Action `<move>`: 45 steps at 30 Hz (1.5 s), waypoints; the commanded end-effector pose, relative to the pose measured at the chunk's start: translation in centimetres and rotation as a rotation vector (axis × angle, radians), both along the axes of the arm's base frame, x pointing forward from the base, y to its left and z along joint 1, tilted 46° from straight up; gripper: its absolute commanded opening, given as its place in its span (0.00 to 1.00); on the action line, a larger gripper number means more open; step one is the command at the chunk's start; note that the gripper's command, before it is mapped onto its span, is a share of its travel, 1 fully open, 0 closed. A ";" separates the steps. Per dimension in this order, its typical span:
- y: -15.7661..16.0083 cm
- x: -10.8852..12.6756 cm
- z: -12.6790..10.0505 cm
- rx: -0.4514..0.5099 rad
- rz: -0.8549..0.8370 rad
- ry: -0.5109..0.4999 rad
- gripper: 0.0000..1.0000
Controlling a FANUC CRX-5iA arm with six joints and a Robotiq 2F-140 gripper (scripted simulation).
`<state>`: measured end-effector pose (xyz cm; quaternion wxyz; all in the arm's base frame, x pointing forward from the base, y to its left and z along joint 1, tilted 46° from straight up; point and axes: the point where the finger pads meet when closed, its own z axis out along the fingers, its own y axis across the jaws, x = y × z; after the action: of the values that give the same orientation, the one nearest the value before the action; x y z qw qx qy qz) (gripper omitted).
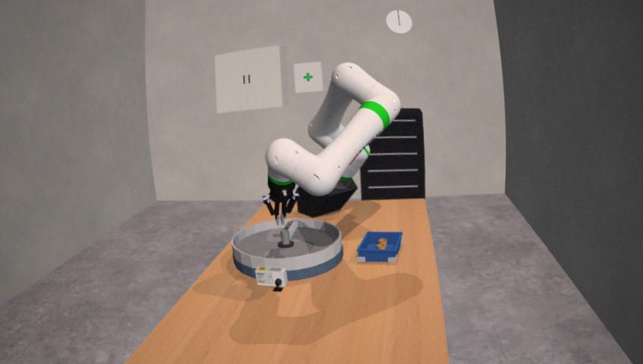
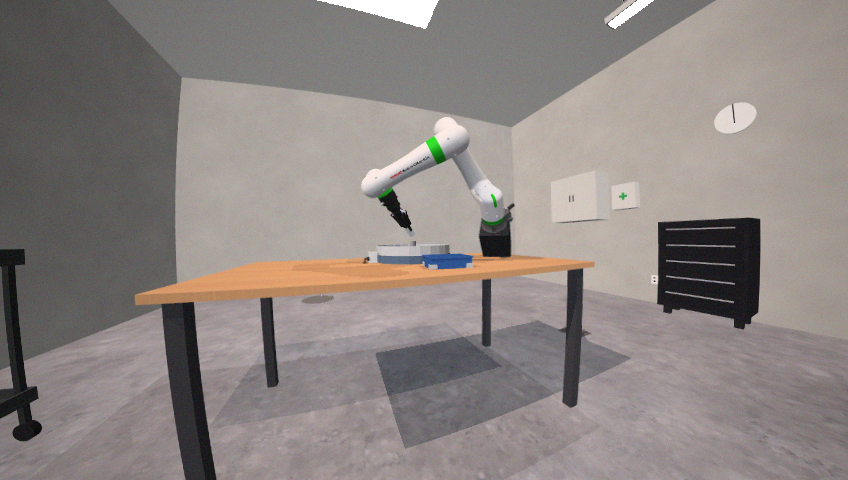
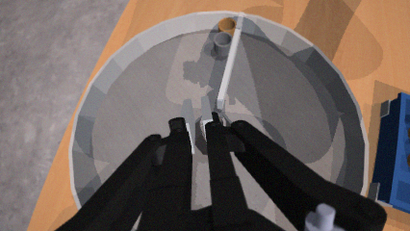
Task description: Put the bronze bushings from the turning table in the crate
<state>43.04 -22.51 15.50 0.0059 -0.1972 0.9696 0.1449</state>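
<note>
My gripper point(image 1: 280, 220) point(image 2: 410, 231) point(image 3: 197, 109) is open by a narrow gap, with nothing between its fingertips. It points down above the middle of the turning table point(image 1: 334, 255) point(image 2: 397, 250) point(image 3: 354, 126). A bronze bushing point(image 3: 226, 25) point(image 1: 290, 222) stands on the turning table near the rim, beside the light bar. A grey steel bushing point(image 3: 222, 42) stands close to it, on the side toward the middle; I cannot make it out in the top and exterior views. The blue crate point(image 1: 376, 256) point(image 2: 447, 261) point(image 3: 389, 161) holds bronze bushings point(image 1: 381, 246), at least two.
A light bar point(image 3: 230, 69) point(image 1: 293, 229) runs from the hub post point(image 1: 285, 236) to the raised rim. A white control box point(image 1: 271, 276) point(image 2: 373, 256) is at the turning table's front. The crate stands right of it in the top view. The arm's black base point(image 1: 322, 202) is behind.
</note>
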 end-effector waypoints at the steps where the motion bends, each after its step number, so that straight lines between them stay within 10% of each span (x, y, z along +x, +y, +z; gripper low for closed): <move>1: 0.0 0.0 0.0 0.000 0.000 0.000 0.07; 45: -1.3 -1.6 2.0 0.000 0.000 0.000 0.07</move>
<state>41.47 -23.83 17.45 0.0059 -0.1972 0.9696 0.1449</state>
